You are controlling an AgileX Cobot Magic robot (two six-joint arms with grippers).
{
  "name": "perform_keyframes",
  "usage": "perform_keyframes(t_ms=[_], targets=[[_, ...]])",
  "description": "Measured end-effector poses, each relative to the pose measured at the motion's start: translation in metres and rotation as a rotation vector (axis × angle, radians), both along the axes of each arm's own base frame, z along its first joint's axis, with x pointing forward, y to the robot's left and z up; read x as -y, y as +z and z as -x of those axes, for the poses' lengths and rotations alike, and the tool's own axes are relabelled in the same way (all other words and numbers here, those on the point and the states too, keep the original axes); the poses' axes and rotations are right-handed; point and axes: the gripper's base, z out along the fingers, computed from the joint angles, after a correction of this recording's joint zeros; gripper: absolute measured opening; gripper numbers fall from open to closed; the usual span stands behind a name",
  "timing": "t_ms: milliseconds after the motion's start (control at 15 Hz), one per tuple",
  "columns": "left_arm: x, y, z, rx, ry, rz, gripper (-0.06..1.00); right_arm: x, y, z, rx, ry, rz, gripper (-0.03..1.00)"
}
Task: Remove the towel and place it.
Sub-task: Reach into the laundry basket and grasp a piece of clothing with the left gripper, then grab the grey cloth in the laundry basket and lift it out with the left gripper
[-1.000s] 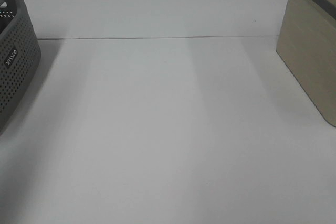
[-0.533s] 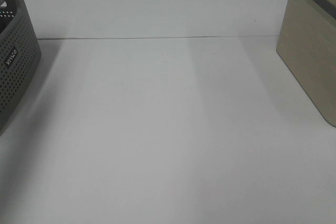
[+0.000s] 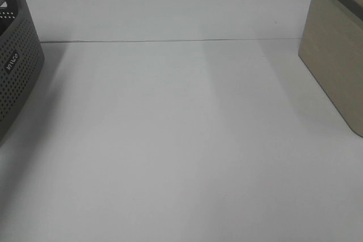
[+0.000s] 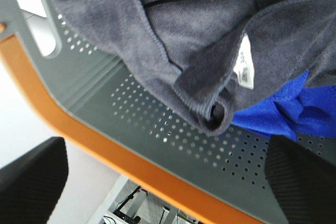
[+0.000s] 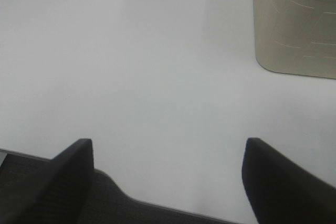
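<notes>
**Item 1.** Towel [image 4: 173,30]: dark navy-grey terry with hemmed edges. It lies crumpled in folds inside the basket [image 4: 157,129], partly over a bright blue cloth [image 4: 286,111]. Its small white sewn-in tag [image 4: 244,69] carries print too blurred for us to read.

**Item 2.** Basket: grey perforated plastic, and an orange strip [image 4: 105,153] borders its wall. In the high view we list it at the 9 o'clock edge. Its side bears a small white-lettered label [image 3: 12,60] that we cannot make out.

**Item 3.** Left fingers [image 4: 32,182]: released and spread wide above the towel, gripping nothing.

**Item 4.** Right fingers [image 5: 73,166]: released and spread wide over the worktop [image 3: 181,140], gripping nothing.

**Item 5.** Beige box [image 3: 334,66]: dark rim, standing at the 3 o'clock edge.

**Item 6.** Worktop: plain matte white. A white back panel [image 3: 170,9] stands at 12 o'clock, meeting the worktop along a thin seam.
</notes>
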Motion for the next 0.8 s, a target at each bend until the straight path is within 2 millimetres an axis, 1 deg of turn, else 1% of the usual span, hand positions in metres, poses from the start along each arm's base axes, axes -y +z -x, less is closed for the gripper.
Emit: perform_keyframes(t_ms=[133,333,600,667,800], targets=[[-0.001,-0.014,-0.007,-0.031,-0.013,-0.011,0.95,0.000,0.000,0.000,0.000,0.000,0.000,0.77],[-0.001,-0.023,-0.011,-0.068,-0.046,-0.029,0.94,0.000,0.000,0.000,0.000,0.000,0.000,0.77],[-0.002,-0.041,-0.017,-0.122,-0.065,-0.038,0.94,0.000,0.000,0.000,0.000,0.000,0.000,0.77],[-0.011,-0.049,-0.018,-0.141,-0.045,-0.034,0.93,0.000,0.000,0.000,0.000,0.000,0.000,0.77],[-0.021,-0.054,-0.018,-0.153,-0.024,-0.029,0.93,0.000,0.000,0.000,0.000,0.000,0.000,0.77]])
